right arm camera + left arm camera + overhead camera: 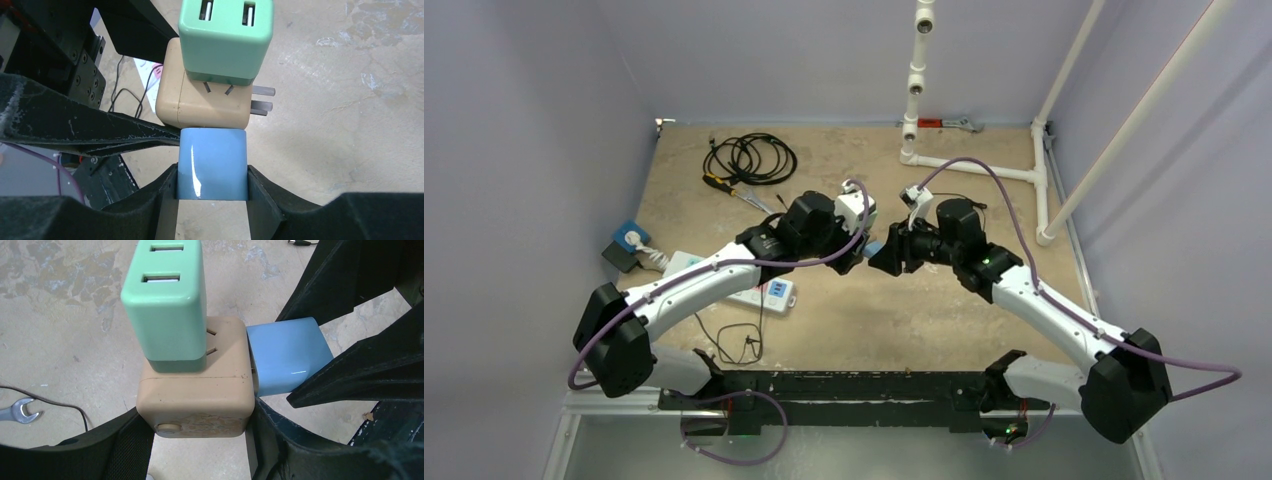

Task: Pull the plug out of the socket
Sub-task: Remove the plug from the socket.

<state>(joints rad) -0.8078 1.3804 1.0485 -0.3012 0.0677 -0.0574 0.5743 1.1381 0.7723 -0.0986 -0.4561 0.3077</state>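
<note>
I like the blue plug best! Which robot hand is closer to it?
Right. The right gripper is clamped on the blue plug itself. The left gripper holds the beige socket cube that the plug sits against.

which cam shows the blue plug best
Right wrist view: the glossy blue rounded plastic plug fills the centre, clamped by the right gripper, seated against the tan plastic cube socket. Left wrist shows it side-on, partly covered by a black finger. Top view shows only a blue sliver.
</note>
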